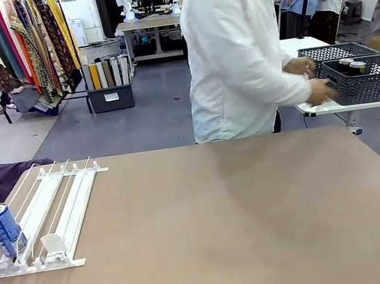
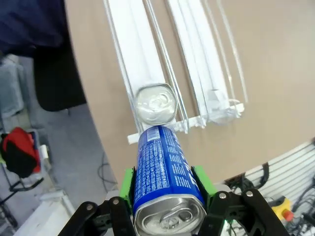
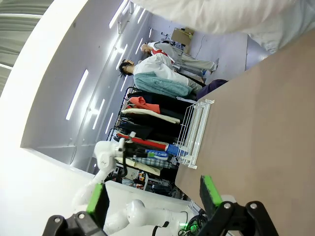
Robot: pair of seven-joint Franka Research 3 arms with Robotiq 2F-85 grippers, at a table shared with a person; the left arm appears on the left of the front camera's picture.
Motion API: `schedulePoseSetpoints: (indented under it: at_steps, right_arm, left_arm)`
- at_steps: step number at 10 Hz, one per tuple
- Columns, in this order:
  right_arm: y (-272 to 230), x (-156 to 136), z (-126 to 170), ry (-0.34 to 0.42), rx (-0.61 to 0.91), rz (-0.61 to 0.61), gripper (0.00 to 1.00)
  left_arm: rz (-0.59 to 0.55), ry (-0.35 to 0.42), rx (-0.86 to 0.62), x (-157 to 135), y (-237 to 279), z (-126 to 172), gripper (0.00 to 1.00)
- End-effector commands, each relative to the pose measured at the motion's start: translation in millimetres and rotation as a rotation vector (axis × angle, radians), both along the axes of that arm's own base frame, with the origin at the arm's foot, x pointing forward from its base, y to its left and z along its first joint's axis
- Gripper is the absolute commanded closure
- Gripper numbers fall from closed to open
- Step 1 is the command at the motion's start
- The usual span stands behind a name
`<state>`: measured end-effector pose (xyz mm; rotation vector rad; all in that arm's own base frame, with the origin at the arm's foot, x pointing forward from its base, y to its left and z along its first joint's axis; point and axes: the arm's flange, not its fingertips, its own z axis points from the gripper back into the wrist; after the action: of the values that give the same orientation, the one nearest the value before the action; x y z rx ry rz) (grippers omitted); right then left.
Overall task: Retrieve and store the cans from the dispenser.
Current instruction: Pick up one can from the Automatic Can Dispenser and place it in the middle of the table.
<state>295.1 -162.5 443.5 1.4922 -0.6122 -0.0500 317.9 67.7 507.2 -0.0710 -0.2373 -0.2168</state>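
Note:
My left gripper (image 2: 165,186) is shut on a blue-and-white can (image 2: 162,162), green pads on both of its sides. In the front view this can (image 1: 2,227) hangs tilted at the table's left edge, over the low end of the dispenser (image 1: 51,206). Just beyond it in the left wrist view a second can (image 2: 156,103) stands in the leftmost lane of the dispenser (image 2: 202,73), its silver top showing. My right gripper (image 3: 152,196) is open with nothing between its fingers, well off from the dispenser (image 3: 194,132). Two dark cans (image 1: 351,65) stand in a basket.
A person in a white shirt (image 1: 234,52) stands at the table's far side, both hands on a dark grey lattice basket (image 1: 372,86) on a white side table at the right. The brown tabletop (image 1: 242,219) is bare right of the rack.

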Motion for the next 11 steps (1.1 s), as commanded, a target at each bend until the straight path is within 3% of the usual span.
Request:
schedulePoseSetpoints:
  at_steps: [1, 4, 6, 7, 11]
  right_arm:
    - [0, 1, 5, -0.007, 0.011, -0.003, 0.0]
    - [0, 1, 5, -0.007, 0.011, -0.003, 0.0]
    - [0, 1, 5, -0.007, 0.011, -0.003, 0.0]
    - [0, 1, 5, -0.007, 0.011, -0.003, 0.0]
    - [0, 1, 5, -0.007, 0.011, -0.003, 0.0]
  left_arm:
    - [-0.038, -0.124, 0.04, -60, -1, 41, 1.0]
    - [-0.105, -0.202, -0.059, -75, 13, 99, 1.0]
    - [-0.099, -0.185, -0.182, -64, 28, 98, 1.0]
    - [-0.08, -0.21, -0.054, -86, 12, 103, 1.0]
    - [-0.08, -0.21, -0.054, -86, 12, 103, 1.0]
